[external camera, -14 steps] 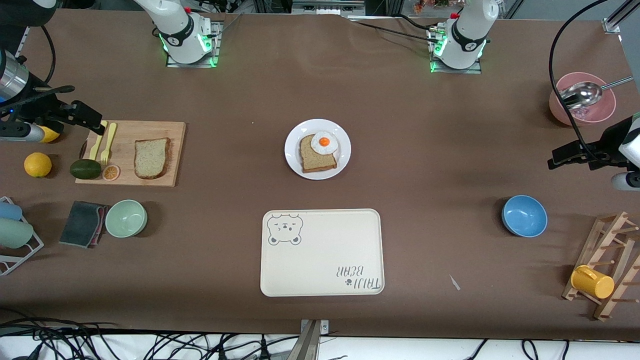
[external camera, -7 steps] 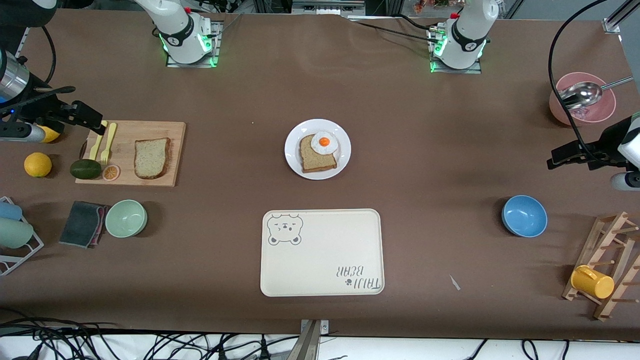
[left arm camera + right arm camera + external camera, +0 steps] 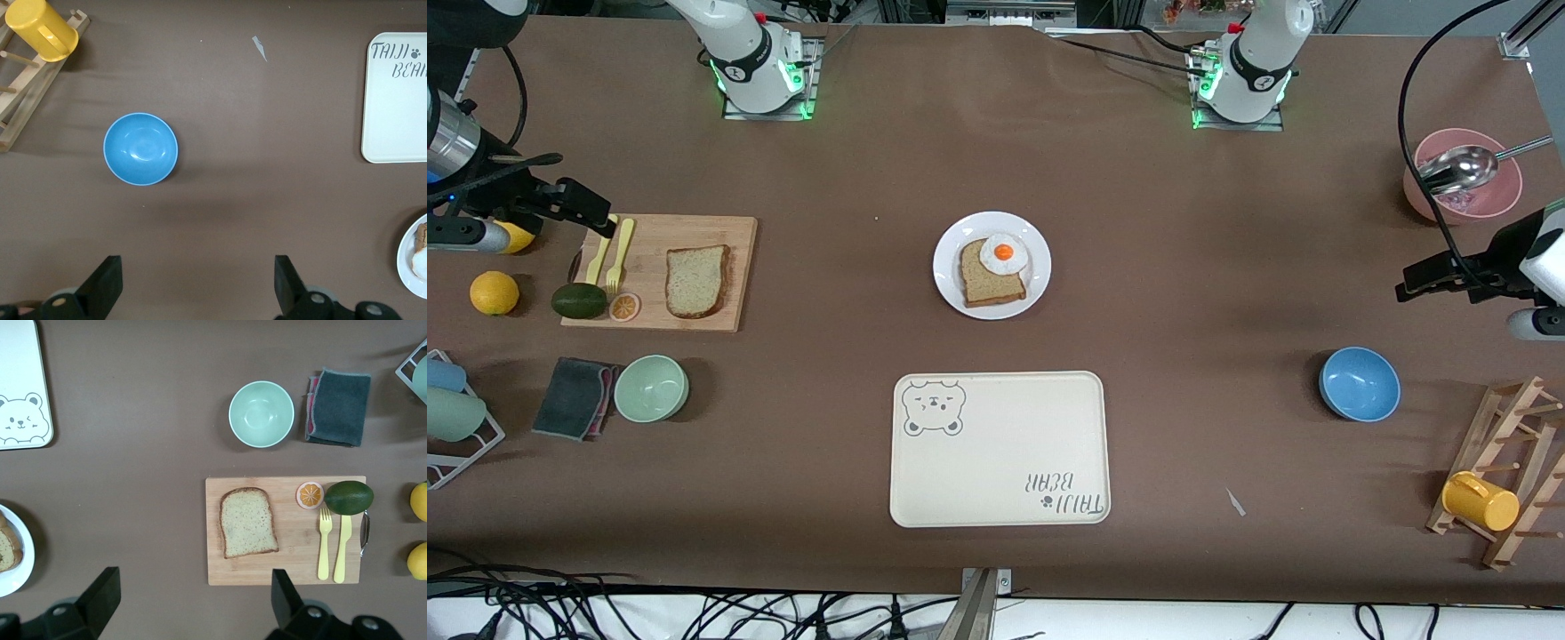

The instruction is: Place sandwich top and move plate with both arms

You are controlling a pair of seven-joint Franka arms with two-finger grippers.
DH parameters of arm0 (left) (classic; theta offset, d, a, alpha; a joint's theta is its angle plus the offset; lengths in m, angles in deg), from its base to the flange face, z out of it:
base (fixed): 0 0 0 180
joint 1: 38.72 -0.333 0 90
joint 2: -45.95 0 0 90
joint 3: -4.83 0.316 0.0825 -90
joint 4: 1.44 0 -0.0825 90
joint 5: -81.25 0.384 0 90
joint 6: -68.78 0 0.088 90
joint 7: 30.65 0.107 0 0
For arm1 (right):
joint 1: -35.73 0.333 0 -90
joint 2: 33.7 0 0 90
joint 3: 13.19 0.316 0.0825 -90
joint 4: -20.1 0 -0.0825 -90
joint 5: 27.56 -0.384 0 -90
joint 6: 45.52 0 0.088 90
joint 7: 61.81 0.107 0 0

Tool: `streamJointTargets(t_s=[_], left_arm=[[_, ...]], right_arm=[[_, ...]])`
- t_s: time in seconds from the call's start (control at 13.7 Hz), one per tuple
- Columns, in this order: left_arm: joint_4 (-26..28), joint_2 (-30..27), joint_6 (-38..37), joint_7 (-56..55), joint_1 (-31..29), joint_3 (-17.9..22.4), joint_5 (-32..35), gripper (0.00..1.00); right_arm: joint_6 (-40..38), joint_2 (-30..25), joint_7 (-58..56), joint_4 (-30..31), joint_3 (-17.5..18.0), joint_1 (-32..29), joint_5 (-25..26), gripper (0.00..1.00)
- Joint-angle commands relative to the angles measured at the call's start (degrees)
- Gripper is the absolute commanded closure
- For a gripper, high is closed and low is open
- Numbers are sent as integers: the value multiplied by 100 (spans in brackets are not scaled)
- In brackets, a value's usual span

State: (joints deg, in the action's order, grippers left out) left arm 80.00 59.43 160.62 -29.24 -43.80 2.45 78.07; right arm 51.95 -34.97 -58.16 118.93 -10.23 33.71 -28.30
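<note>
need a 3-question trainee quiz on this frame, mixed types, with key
1. True or false: the sandwich top already lies on the plate.
2. What sits on the darker bread slice on the plate? A) avocado B) fried egg C) fork
3. Fill in: the sandwich top rests on the wooden ____.

Key
1. False: it is on the cutting board, near the right gripper.
2. B
3. cutting board

Both the right gripper and the left gripper have open jaws, holding nothing.
</note>
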Motion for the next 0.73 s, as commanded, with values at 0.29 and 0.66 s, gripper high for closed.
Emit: streamJointTargets(t_s=[0.29,0.66], left_arm=[[48,-3,27,-79,52,18,-122,0],[56,-3,27,-79,52,18,-121,0]], right_arm=[[36,-31,92,31,38,9,83,0],[166,-119,101,40,99,9,30,0]])
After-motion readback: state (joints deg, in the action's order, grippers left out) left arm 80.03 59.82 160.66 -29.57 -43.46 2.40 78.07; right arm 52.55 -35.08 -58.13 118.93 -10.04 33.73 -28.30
